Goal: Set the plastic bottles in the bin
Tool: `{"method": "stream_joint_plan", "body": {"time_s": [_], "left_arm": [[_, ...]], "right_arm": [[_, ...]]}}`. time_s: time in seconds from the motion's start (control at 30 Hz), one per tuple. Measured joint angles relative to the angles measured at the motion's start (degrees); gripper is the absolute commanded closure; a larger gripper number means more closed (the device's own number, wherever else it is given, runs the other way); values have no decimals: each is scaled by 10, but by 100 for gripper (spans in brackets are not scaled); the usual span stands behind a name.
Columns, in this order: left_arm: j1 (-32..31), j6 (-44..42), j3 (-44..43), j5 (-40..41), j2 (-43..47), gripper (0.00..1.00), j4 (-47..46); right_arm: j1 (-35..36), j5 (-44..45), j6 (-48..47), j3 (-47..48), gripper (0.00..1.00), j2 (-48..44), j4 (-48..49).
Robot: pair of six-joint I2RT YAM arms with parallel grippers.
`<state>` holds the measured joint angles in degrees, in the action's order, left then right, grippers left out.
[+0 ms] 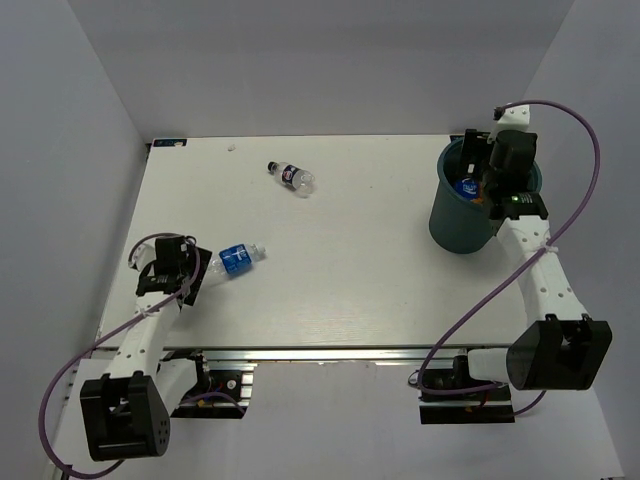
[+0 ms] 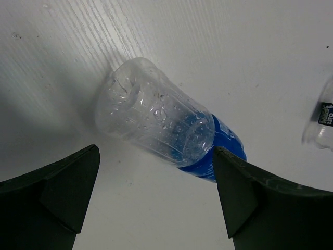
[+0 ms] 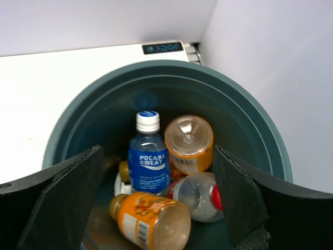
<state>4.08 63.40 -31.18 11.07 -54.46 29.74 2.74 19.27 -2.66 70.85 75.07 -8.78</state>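
Legible in white on the blue label of the white-capped bottle (image 3: 148,156) propped cap-uppermost in the bin (image 3: 250,125): "POCARI SWEAT". Packed round it, an orange bottle (image 3: 188,143) seen base-on, a second orange bottle (image 3: 153,219) on its side with print too small to read, and a clear red-labelled bottle (image 3: 200,195). White, faintly grained tabletop (image 1: 350,290), boxed in by plain pale walls (image 1: 300,70); bin at the far right corner. Out on the tabletop at near left, a blue-labelled bottle (image 1: 235,258) lying flat, long axis running left to right, cap to the right and slightly far, clear base towards the left hand (image 2: 155,152). Towards the far edge, a small dark-labelled bottle (image 1: 292,177), also flat, cap to the far left, label writing unreadable. Left hand wide open astride that clear base, gripping nothing. Right hand (image 3: 157,151) spread wide above the bin's mouth, empty.
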Motion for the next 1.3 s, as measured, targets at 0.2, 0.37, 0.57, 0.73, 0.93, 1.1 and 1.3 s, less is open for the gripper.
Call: {"method": "stream_joint_plan", "body": {"time_s": [0.2, 0.37, 0.57, 0.73, 0.93, 1.1, 1.3], "left_arm": [[0, 25, 6, 12, -52, 2, -33], [0, 53, 6, 31, -129, 2, -83], [2, 62, -18, 35, -207, 31, -137], [2, 40, -27, 26, -220, 48, -152], [-55, -16, -53, -4, -194, 60, -166], [-181, -57, -103, -14, -144, 65, -207], [-235, -91, -116, -53, -112, 72, -268]], "right_arm": [[0, -63, -11, -4, 11, -29, 15], [0, -166, -42, -8, 11, -53, 36], [19, -328, -122, -28, 11, -54, 42], [121, -394, -224, -29, 11, -43, 15], [286, -449, -244, -26, 11, 2, 15], [359, -463, -191, 3, 11, 87, 18], [389, -459, -142, 3, 10, 141, 30]]}}
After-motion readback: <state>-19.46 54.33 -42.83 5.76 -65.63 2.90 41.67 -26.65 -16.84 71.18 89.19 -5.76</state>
